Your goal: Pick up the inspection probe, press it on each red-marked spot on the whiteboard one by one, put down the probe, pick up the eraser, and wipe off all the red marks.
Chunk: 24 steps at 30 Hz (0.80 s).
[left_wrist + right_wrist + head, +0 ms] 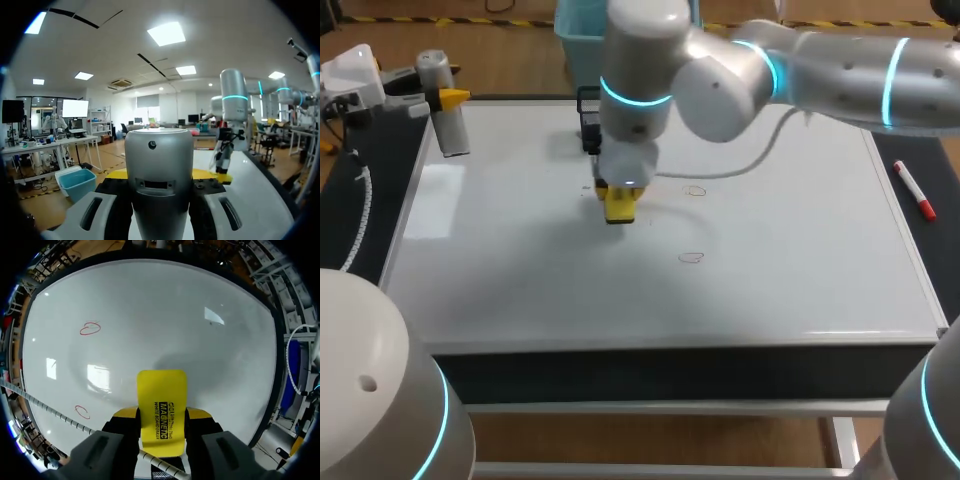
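The whiteboard [770, 290] lies flat on the table [390, 160]. Taking 12 o'clock as straight away from the robot, the board's near half carries one small red loop [691, 257], a little right of the middle.

Farther in, near the board's centre, the eraser [620, 208] sits in the right gripper [620, 200]. The right arm [840, 65] comes in from the far right and reaches past the middle. The near loop lies at about 4 o'clock from the eraser, apart from it. A second red loop [695, 190] lies at about 3 o'clock, also apart.

In the right wrist view the yellow eraser [161, 390] stands between the two yellow tips of the right gripper [161, 415]. Both tips press on its sides, so the fingers are closed to its width. Its free end points at the whiteboard [200, 300], but whether it touches the surface cannot be told. A white coiled cable [50, 410] runs beside the gripper.

Past the board's right edge, at 3 o'clock, a red-and-white marker [913, 190] lies on the dark table strip.

At the far left corner, about 10 o'clock from the eraser, the inspection probe [453, 135], a grey cylinder, stands nearly upright in the left gripper [453, 98]. In the left wrist view the probe [159, 165] fills the gap between the yellow tips, one against each side, so the gripper is clamped on it.

At 12 o'clock from the eraser, by the far edge, a dark object [588, 110] is mostly hidden by the arm.
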### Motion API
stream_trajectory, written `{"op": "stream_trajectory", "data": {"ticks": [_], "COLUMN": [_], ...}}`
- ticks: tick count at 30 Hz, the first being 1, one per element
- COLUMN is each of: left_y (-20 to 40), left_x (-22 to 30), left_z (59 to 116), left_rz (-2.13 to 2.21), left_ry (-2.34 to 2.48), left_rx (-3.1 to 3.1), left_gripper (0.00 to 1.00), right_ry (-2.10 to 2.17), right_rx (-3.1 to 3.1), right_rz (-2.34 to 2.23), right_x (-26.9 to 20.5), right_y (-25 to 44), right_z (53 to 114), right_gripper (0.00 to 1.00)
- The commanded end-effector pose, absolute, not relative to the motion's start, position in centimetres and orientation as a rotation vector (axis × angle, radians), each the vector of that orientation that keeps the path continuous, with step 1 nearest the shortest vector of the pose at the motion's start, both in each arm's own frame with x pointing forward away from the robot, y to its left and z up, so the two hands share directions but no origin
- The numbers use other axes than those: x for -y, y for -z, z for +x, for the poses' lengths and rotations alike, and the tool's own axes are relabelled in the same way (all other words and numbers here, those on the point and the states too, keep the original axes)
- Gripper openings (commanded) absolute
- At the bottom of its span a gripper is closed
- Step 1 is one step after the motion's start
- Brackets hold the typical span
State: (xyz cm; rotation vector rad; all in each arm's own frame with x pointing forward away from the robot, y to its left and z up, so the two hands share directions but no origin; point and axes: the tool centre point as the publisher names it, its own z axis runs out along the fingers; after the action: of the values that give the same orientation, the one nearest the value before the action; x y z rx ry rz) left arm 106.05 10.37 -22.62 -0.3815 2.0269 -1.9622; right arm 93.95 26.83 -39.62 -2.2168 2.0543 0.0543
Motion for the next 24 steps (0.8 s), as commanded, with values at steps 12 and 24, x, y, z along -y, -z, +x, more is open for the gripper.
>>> {"op": "stream_trajectory", "data": {"ticks": [12, 24], "left_y": [22.5, 22.5], "left_x": [-10.4, -10.4], "left_z": [106.0, 106.0], "left_rz": [-0.382, -0.382], "left_ry": [1.96, 1.96], "left_rx": [-2.028, -2.028], "left_gripper": [0.0, 0.0], "right_ry": [-0.021, -0.038], "right_rx": [-2.054, -2.051], "right_rz": [-2.278, -2.318], "right_x": [-28.5, -27.9], "right_y": [41.3, 42.3], "right_z": [93.6, 93.3], "right_gripper": [0.0, 0.0]}}
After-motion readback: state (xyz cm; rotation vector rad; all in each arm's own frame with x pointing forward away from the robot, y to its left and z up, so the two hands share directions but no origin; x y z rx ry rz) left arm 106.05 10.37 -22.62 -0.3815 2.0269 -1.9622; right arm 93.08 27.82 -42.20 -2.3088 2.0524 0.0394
